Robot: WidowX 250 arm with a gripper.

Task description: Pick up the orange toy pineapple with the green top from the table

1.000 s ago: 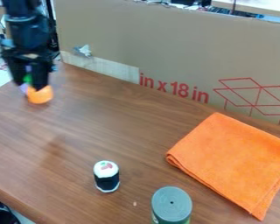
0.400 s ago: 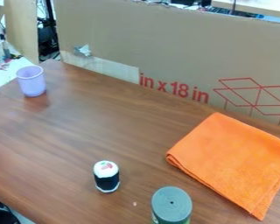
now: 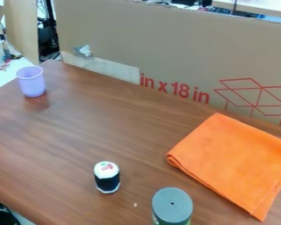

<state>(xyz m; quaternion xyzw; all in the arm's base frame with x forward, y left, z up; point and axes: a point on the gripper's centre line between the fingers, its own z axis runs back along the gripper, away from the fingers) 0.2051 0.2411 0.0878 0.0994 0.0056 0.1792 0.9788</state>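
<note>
Near the worktop's [image 3: 125, 125] far left corner: purple cup [image 3: 31, 83], upright, mouth up, well apart from the rest, so I judge it has room for a grasp.
Toward the front edge: small black-and-white cylinder [image 3: 107, 181], upright on its flat base, a red-and-green picture on its white top.
Right of that, front edge side: grey-topped can [image 3: 172, 205], upright, near the cylinder but apart.
Right side: orange cloth [image 3: 234, 162], folded and lying flat, probably to keep it compact.
Back edge: cardboard panel [image 3: 166, 50], upright, probably as a screen.
Pincer: I cannot tell how far open, or what it holds or touches.
</note>
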